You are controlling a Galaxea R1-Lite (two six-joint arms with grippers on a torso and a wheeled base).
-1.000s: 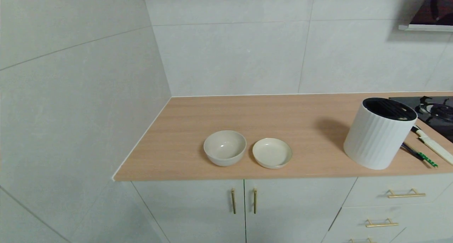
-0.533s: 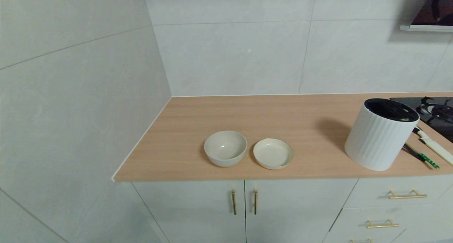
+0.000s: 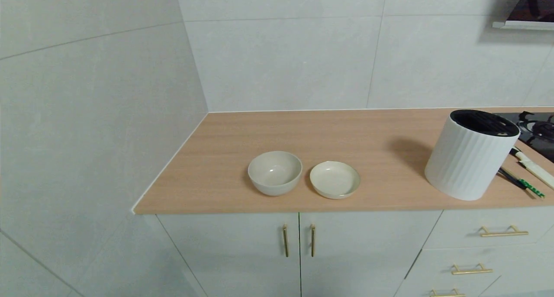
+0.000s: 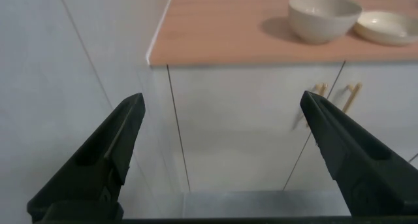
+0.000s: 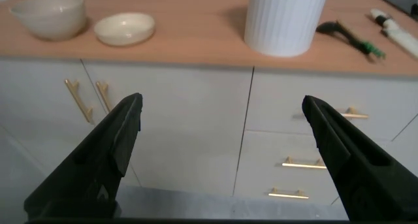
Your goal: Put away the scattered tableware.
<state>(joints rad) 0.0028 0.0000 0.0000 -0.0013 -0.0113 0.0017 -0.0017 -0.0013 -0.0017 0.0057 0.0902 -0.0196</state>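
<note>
**Bowl (image 3: pixel 275 172) and dish (image 3: pixel 334 179) on the counter (image 3: pixel 303 132)**

We see them side by side near the front edge, bowl left; a white canister (image 3: pixel 471 154) stands far right. Our left gripper (image 4: pixel 222 103) and right gripper (image 5: pixel 222 101) gape wide, empty.

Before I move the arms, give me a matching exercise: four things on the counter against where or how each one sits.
1 bowl
2 dish
3 container
4 knife

A lying by the stove, right of the container
B between bowl and container
C nearest the left wall
D upright, white ribbed sides, black top

Pairs: 1-C, 2-B, 3-D, 4-A
</note>
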